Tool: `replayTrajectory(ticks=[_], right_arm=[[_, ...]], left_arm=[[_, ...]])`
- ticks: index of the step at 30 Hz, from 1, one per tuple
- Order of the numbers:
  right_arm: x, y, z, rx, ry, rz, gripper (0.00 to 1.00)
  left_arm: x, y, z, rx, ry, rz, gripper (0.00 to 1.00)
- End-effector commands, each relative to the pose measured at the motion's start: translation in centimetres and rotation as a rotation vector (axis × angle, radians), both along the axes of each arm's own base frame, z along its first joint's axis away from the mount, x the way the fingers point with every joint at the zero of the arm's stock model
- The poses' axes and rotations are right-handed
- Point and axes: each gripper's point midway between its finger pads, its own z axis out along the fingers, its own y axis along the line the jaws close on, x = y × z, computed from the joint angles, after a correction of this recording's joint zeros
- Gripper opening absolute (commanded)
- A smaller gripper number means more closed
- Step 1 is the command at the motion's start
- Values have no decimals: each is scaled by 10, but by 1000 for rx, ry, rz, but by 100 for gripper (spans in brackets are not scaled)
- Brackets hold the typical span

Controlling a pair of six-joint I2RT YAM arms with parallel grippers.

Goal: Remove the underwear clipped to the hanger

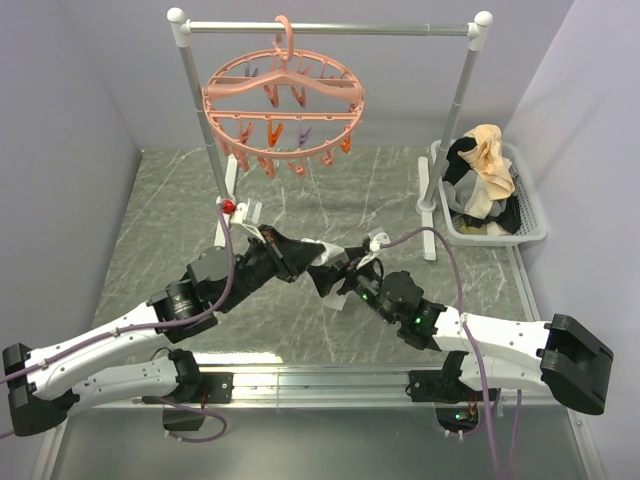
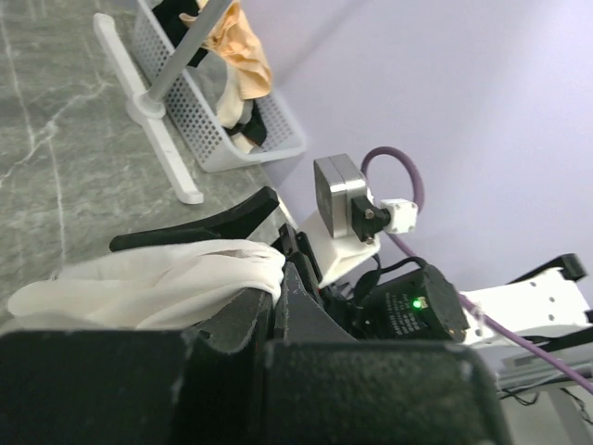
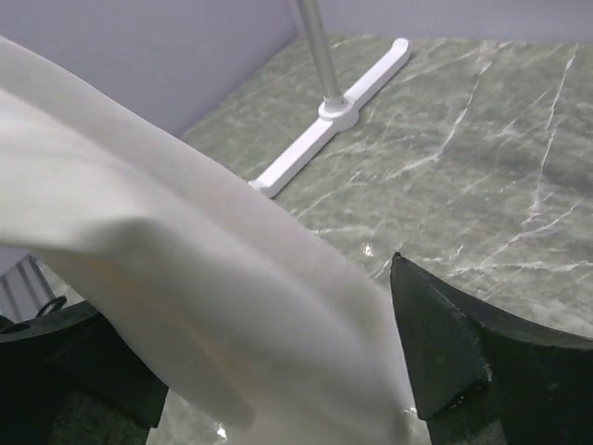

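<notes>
The salmon-pink hanger (image 1: 285, 100) hangs from the silver rail with its clips dangling and no garment visible on it. A cream-white underwear (image 1: 322, 252) is held high over the table between both grippers. My left gripper (image 1: 310, 258) is shut on one end of it; in the left wrist view the underwear (image 2: 157, 278) bunches out from the closed fingertips of the left gripper (image 2: 278, 287). My right gripper (image 1: 337, 270) is open, and the underwear (image 3: 185, 278) drapes between the wide-apart fingers (image 3: 463, 352) of the right gripper (image 3: 278, 371).
A white mesh basket (image 1: 530, 215) at the right holds black and cream-beige underwear (image 1: 485, 160); it also shows in the left wrist view (image 2: 232, 139). The silver rail (image 1: 330, 28) stands on white feet (image 3: 329, 130) at the back. Purple walls enclose the table.
</notes>
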Motion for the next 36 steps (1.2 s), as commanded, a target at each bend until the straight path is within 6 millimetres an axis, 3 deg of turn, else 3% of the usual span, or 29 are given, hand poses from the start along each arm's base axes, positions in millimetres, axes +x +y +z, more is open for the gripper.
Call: replayTrajectory(ticks=[1, 4, 6, 8, 10, 11, 15, 16, 18, 19, 20, 21, 22, 23, 24, 25, 30, 32, 36], right_arm=[[5, -7, 34, 129, -43, -58, 90], [-1, -4, 42, 147, -59, -15, 82], [-5, -1, 44, 151, -55, 13, 69], [-8, -3, 46, 156, -36, 18, 30], [-11, -13, 51, 195, -34, 7, 4], [-13, -16, 53, 219, -27, 0, 1], [-10, -37, 66, 254, -24, -69, 0], [-9, -40, 63, 232, -14, -82, 0], [-5, -49, 70, 240, -12, -121, 0], [1, -58, 64, 222, 7, -176, 0], [6, -65, 62, 227, 27, -215, 0], [15, -80, 65, 241, 31, -281, 0], [21, -90, 56, 215, 54, -332, 0], [25, -97, 54, 220, 70, -355, 0], [38, -117, 58, 235, 72, -424, 0], [43, -126, 48, 206, 99, -459, 0], [83, -189, 43, 150, 147, -727, 0], [98, -225, 35, 121, 199, -858, 0], [130, -281, 44, 134, 248, -1056, 0]], left_arm=[[-12, 5, 33, -121, -23, -36, 0], [-11, 6, 20, -116, 3, -29, 0], [-8, 13, 8, -96, 18, 9, 0], [-3, 23, -4, -59, 31, 58, 0], [5, 35, -20, -28, 44, 131, 0], [7, 38, -28, -15, 52, 152, 0], [11, 38, -65, 39, 77, 174, 1], [11, 35, -86, 84, 93, 165, 2], [13, 32, -105, 119, 125, 171, 11], [13, 29, -118, 141, 134, 164, 17], [12, 25, -122, 142, 141, 149, 34], [11, 24, -126, 142, 146, 143, 42], [11, 22, -129, 135, 143, 134, 81], [10, 21, -130, 131, 144, 129, 99], [9, 21, -131, 130, 145, 126, 99], [9, 22, -132, 126, 144, 131, 100], [8, 28, -135, 136, 151, 139, 100], [7, 31, -135, 134, 156, 143, 99], [0, 39, -133, 123, 156, 135, 100]])
